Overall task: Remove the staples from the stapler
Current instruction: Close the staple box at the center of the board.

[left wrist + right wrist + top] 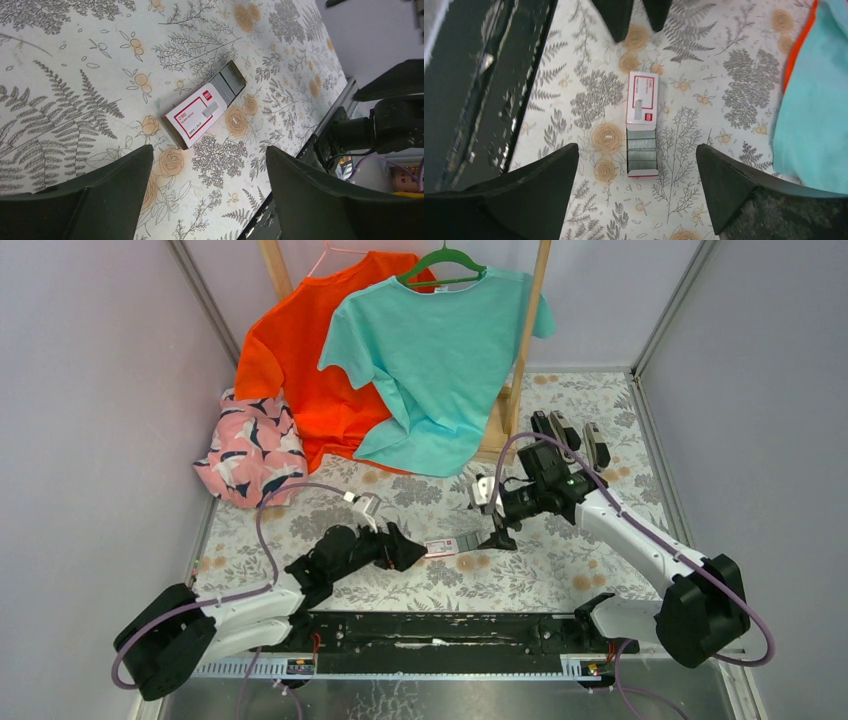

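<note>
Both grippers stood wide and empty at either end of a half-open staple box.

Top view: the left gripper (412, 548) and right gripper (498, 532) faced each other across the box (443, 546) on the floral table (600, 400), each close to an end, and contact could not be told. Dark objects (568, 433) at the far right might have included the stapler, but they were too small to be sure.
Left wrist: the left gripper (209, 148) had its jaws spread, grasping nothing, with the box (195, 117) apart from it.
Right wrist: the right gripper (636, 150) gaped likewise above the staples (642, 147), silvery strips lying in the slid-out tray.
I judged this a hands-off step. The next move called for closing on the box ends squarely, or backing away without nudging it.
</note>
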Robot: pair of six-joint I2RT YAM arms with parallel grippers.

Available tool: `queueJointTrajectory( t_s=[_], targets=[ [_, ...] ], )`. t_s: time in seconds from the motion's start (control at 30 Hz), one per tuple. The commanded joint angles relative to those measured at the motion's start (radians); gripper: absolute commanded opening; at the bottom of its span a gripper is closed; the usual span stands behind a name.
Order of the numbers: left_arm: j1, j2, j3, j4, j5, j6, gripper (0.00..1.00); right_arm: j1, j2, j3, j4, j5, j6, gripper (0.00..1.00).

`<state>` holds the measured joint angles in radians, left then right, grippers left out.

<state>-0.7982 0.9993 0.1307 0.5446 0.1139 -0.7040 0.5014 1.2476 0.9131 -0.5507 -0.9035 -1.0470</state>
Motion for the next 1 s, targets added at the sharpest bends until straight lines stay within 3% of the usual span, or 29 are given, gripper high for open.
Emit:
queueJointTrajectory(
  t_s=[0.0, 0.1, 0.27, 0.43, 0.6, 0.77, 0.97],
  targets=[
    [0.007, -0.070, -0.046, 0.098, -0.065, -0.022, 0.85, 0.023, 0.017, -0.065, -0.007, -0.004, -0.324, 0.92],
    [0.007, -0.051, -0.003, -0.022, -0.081, -0.024, 0.74, 0.045, 0.063, -0.063, -0.019, 0.120, -0.360, 0.77],
    [0.007, 0.067, 0.026, 0.002, -0.038, -0.046, 0.55, 0.048, 0.115, -0.079, 0.019, 0.278, -0.365, 0.63],
    [0.004, 0.198, 0.078, -0.003, -0.013, -0.050, 0.49, 0.052, 0.171, -0.072, 0.029, 0.366, -0.314, 0.49],
    [0.004, 0.286, 0.108, -0.003, 0.004, -0.056, 0.45, 0.065, 0.200, -0.089, 0.070, 0.429, -0.278, 0.43],
    [0.005, 0.326, 0.126, -0.004, 0.011, -0.061, 0.39, 0.084, 0.278, -0.048, 0.020, 0.456, -0.265, 0.25],
    [0.005, 0.350, 0.140, -0.021, -0.002, -0.068, 0.33, 0.095, 0.302, -0.040, 0.013, 0.463, -0.250, 0.18]
  ],
)
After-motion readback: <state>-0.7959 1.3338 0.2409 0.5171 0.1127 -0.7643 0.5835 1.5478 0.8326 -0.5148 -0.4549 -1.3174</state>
